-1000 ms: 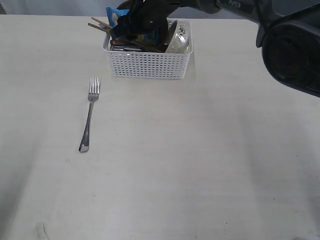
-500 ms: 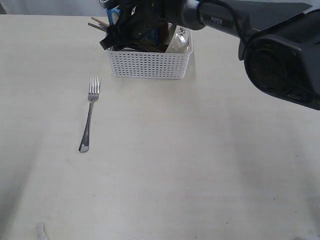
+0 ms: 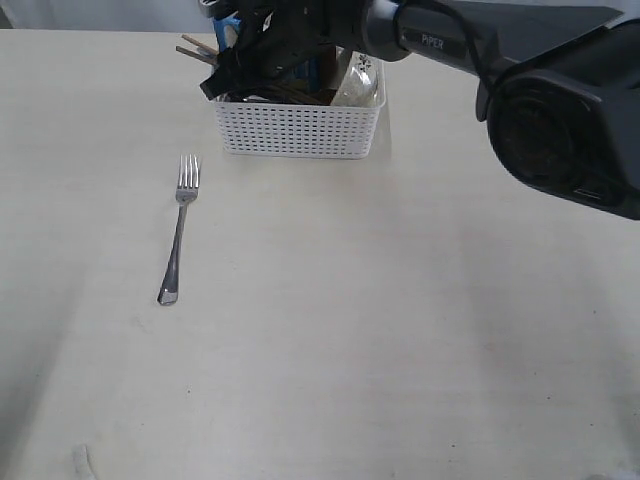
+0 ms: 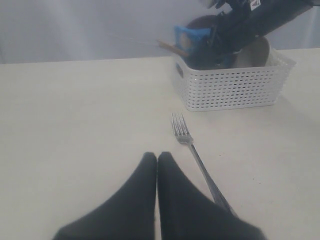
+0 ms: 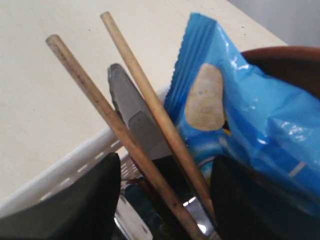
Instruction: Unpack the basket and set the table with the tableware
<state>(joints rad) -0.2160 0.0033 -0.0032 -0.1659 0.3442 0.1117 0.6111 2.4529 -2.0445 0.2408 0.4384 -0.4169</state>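
Exterior view: fork (image 3: 178, 230) on table (image 3: 400, 330), well apart from basket (image 3: 298, 130); my right arm (image 3: 440, 40) over basket's left end

Left wrist view: left gripper (image 4: 157, 156) shut, empty, well short of basket

Right wrist view: right gripper (image 5: 165, 200) half open, straddling chopsticks (image 5: 150, 100) leaning over basket rim, gripping nothing. Best close on both sticks together, clear of knife (image 5: 132, 117) and chip bag (image 5: 250, 110), then lift straight out of basket

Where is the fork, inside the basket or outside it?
Outside. The fork lies flat on the table, apart from the basket.

Bare table (image 3: 400, 330) around fork (image 3: 178, 232); basket (image 3: 298, 130) crowded
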